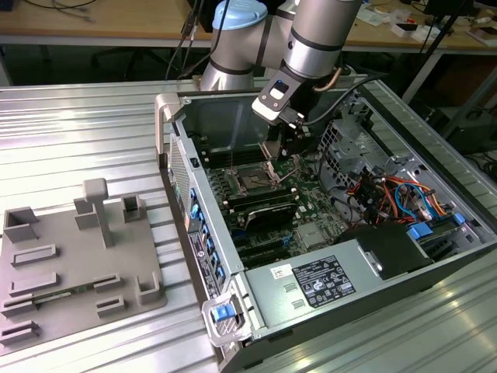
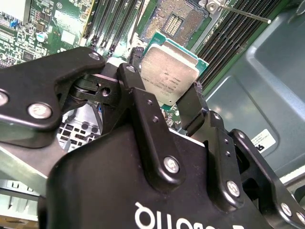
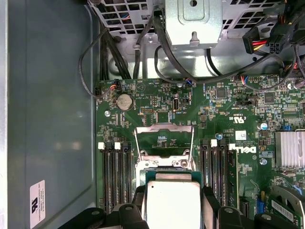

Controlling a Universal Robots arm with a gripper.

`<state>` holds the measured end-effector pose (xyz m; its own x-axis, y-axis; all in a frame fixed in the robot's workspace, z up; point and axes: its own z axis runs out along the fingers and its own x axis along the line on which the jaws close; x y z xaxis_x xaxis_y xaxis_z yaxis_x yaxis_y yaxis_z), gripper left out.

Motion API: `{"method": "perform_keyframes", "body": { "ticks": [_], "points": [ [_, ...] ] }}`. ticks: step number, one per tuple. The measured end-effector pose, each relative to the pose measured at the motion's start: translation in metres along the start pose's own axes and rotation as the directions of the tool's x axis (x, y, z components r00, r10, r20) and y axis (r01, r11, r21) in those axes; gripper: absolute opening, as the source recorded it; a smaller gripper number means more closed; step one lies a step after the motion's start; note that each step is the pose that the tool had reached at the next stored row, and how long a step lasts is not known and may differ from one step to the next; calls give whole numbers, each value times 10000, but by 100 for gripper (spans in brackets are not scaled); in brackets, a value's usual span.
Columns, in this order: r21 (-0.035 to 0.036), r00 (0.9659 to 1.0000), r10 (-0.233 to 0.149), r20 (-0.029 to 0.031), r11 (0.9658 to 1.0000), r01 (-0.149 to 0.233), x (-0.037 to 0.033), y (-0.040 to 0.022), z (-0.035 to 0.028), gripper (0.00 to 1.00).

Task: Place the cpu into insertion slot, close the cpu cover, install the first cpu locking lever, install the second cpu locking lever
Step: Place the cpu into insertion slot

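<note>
The black two-fingered gripper (image 2: 165,86) is clamped narrow on the cpu (image 2: 169,71), a small flat square chip with a silver-grey metal top and a green edge, one finger (image 2: 135,81) on each of two opposite sides. The chip hangs just above the insertion slot (image 2: 175,21), apart from it and slightly tilted. The insertion slot is a small square dark socket with a silvery rim, and its contact field lies bare. In the first wrist view the cpu cover (image 3: 163,129), a thin silvery metal frame, stands swung open at the slot's edge farthest from the chip. Long black memory slots (image 3: 116,176) flank the slot on two sides, all on the green motherboard (image 3: 157,102). A round silver coin battery (image 3: 125,101) sits beyond the open cover. In the exterior view the slot lies deep in the open grey computer case (image 1: 194,225). A grey black-labelled power supply box (image 1: 311,284) sits well apart from the slot, and a grey moulded fixture tray (image 1: 78,264) lies outside the case.
</note>
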<state>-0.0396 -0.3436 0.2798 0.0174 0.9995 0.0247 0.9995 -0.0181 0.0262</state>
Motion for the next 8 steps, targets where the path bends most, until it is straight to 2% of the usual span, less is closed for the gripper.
{"method": "perform_keyframes", "body": {
  "ticks": [8],
  "points": [
    [-1,10000,1,-2,10000,-1,-7,-1,9,55]
  ]
}}
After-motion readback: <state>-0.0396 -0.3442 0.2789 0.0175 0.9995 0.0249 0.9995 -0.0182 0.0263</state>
